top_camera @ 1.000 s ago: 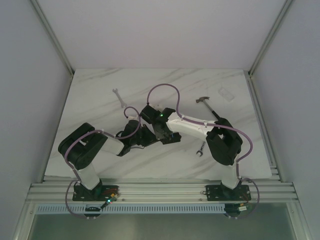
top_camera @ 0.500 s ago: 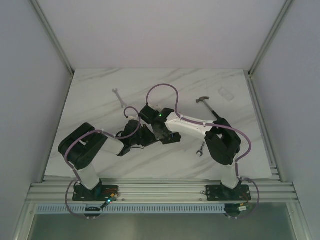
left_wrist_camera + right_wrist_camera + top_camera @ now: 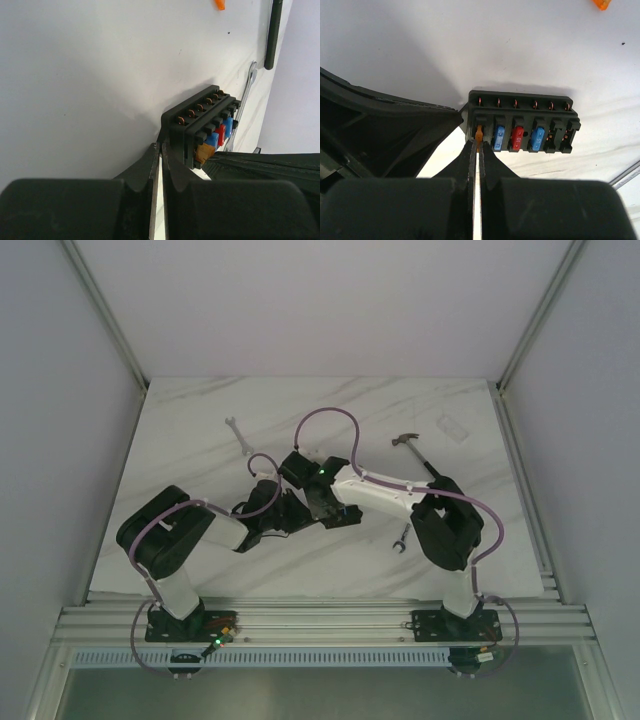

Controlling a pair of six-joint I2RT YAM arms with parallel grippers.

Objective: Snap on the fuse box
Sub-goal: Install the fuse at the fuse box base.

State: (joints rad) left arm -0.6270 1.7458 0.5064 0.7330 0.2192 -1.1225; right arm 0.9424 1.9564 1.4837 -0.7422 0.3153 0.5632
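Nearest the bases, both arms folded inward and met at table ctr. The left gripper point(image 3: 161, 151) had its fingers pressed together, w/ only a hairline slit btwn them. Its tips butted against the near end of the fuse box point(image 3: 202, 122). Couldn't tell whether they nipped a tab or just braced it. The right gripper point(image 3: 478, 146) was likewise squeezed nearly flat, pinching the orange fuse point(image 3: 479, 133). That fuse stood in the end slot of the box, right next to where the left tips touched.

The fuse box rested on the table point(image 3: 190, 450), approx mid-table. It sat under the two wrists, so it was partly hidden in the top view. The right wrist view showed its row: orange, blue, red, blue, then two slots that looked unfilled.

Change over the last sec: next to none. The top view showed both arms in the same pose, no tool shifted and the box not relocated. That prob. meant carrying was over and this was the slow press phase, one side steadying and the other pushing the fuse home. The task looked partway done: two slots bare and no cover on the box.

Further out, a wrench point(image 3: 400, 537) lay just beside the right arm's elbow, w/ a hammer point(image 3: 418, 452) beyond it. A second wrench point(image 3: 236, 435) lay back left, well apart. A loose orange piece point(image 3: 601, 4) lay past the box. Farthest, at the back-right corner, was a small clear plastic piece point(image 3: 452, 428), well away from the box.
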